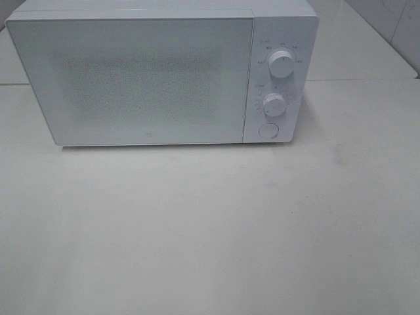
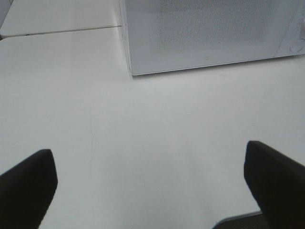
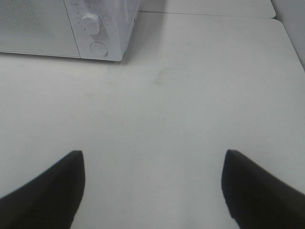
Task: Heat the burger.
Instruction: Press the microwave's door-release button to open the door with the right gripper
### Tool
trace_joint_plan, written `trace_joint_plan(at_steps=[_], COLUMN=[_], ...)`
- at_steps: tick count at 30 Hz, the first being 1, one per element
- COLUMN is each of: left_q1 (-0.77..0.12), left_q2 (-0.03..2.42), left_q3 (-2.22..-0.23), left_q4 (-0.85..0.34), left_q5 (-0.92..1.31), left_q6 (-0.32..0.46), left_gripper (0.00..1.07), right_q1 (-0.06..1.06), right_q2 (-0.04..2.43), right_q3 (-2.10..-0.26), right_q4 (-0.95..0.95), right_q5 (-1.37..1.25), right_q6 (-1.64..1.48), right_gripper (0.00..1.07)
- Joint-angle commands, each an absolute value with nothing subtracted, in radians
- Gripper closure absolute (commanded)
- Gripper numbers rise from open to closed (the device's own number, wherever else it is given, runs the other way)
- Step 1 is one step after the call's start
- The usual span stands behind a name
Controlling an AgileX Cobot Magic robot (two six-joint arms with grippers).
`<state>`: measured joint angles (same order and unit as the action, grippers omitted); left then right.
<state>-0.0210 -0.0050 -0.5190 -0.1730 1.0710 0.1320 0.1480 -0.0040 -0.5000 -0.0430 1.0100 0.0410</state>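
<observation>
The burger is out of view in every frame. A white microwave (image 1: 151,72) stands at the back of the table with its door shut; two dials (image 1: 281,65) and a round button (image 1: 268,130) sit on its right panel. Neither arm shows in the exterior high view. In the left wrist view my left gripper (image 2: 150,179) is open, its dark fingers (image 2: 28,183) wide apart over bare tabletop, facing the microwave (image 2: 209,33) door. In the right wrist view my right gripper (image 3: 152,183) is open over bare table, with the microwave's control panel (image 3: 97,28) ahead.
The white table (image 1: 210,230) spreads in front of the microwave. A seam (image 1: 367,80) between table sections runs behind it on the right. A tiled wall (image 1: 394,26) rises at the far right.
</observation>
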Motion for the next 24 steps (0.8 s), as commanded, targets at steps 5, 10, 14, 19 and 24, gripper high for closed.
trace_joint_plan(at_steps=[5, 10, 14, 19, 24], left_q1=[-0.018, -0.018, -0.018, -0.018, -0.018], left_q2=[-0.022, -0.022, -0.022, -0.022, -0.022], left_q3=[-0.517, -0.517, -0.517, -0.517, -0.517], left_q4=[-0.184, -0.184, -0.184, -0.184, -0.184], left_q5=[1.069, 1.069, 1.069, 1.069, 1.069], left_q6=[0.124, 0.124, 0.124, 0.124, 0.124], left_gripper=[0.07, 0.07, 0.07, 0.07, 0.07], right_q1=[0.140, 0.140, 0.140, 0.140, 0.140], right_q2=[0.016, 0.097, 0.186, 0.275, 0.407], right_q3=[-0.534, -0.555, -0.556, -0.556, -0.556], right_q4=[-0.044, -0.044, -0.044, -0.044, -0.044], right_q5=[0.975, 0.923, 0.844, 0.752, 0.606], right_q6=[0.027, 0.026, 0.026, 0.026, 0.026], right_gripper=[0.31, 0.31, 0.31, 0.31, 0.31])
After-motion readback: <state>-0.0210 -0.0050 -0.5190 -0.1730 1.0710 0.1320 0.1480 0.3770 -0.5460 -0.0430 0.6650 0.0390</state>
